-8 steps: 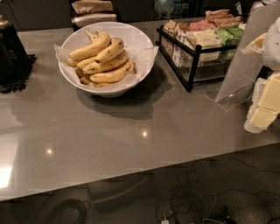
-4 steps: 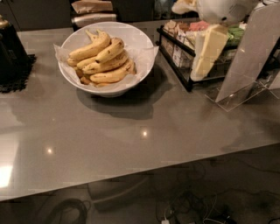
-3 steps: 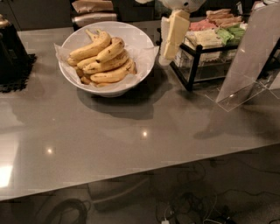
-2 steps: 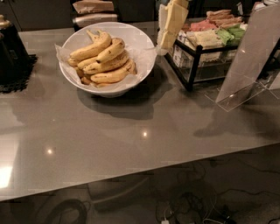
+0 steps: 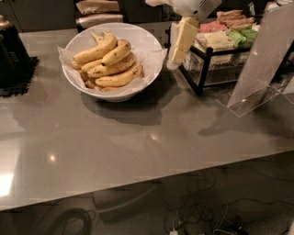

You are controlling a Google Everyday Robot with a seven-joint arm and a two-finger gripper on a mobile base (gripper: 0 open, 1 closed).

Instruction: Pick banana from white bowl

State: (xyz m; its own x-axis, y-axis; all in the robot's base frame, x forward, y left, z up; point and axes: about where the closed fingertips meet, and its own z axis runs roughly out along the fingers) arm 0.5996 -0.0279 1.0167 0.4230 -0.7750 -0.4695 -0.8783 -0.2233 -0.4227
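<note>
The white bowl (image 5: pixel 113 93) stands on the grey table at the back left, lined with crinkled white paper and holding a pile of yellow bananas. The short, plump banana (image 5: pixel 117 52) lies on top of the pile, near the middle. Longer bananas (image 5: pixel 115 80) lie under and beside it. My gripper (image 5: pixel 180 43) hangs down from the white wrist (image 5: pixel 193 6) just right of the bowl's right rim, above the table. It is apart from the bananas and holds nothing that I can see.
A black wire rack (image 5: pixel 205 64) with snack packets stands right behind the gripper. A clear plastic sign holder (image 5: pixel 262 59) stands at the far right. A black object (image 5: pixel 11 59) sits on a dark mat at the left edge. The table's front edge runs across the lower part of the view.
The arm came in from the right edge and swept left past the sign holder and rack. The gripper now hangs beside the bowl's right rim. The bananas have not moved.
</note>
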